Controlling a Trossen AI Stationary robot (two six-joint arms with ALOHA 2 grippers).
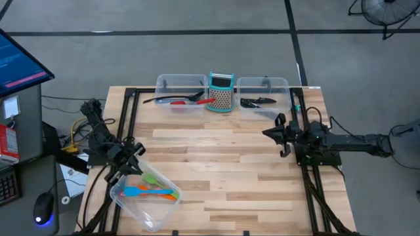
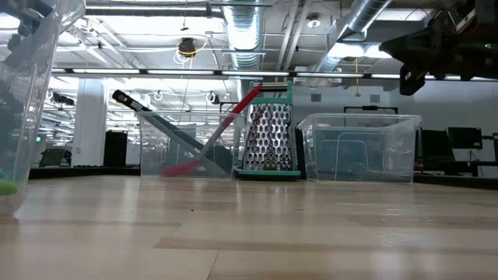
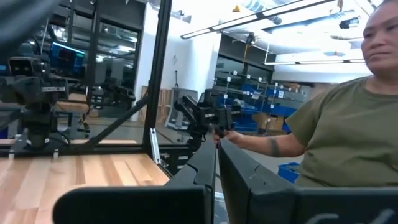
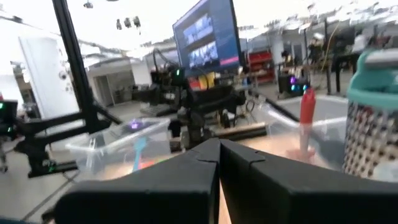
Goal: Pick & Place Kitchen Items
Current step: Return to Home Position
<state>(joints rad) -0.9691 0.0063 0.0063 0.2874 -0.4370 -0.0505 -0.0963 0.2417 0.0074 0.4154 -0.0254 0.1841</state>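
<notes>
Left gripper (image 1: 136, 149) and right gripper (image 1: 268, 133) hover at opposite bench (image 1: 223, 170) edges, fingers together, holding nothing. Spatulas (image 1: 152, 191) lie in the near tub (image 1: 148, 220), black and red utensils (image 1: 178, 101) in the far left tub (image 1: 164, 82), knives (image 1: 257, 102) in the far right tub (image 1: 279, 83).

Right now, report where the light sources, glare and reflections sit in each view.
High view: even overhead light, only soft shadows on the table. Low view: bright ceiling strip lights behind the grater; the table gleams below it. Left wrist view: ceiling lamps glare, the left gripper's fingers dark below them. Right wrist view: beyond the right gripper's fingers, a glowing monitor and pale backlight.
</notes>
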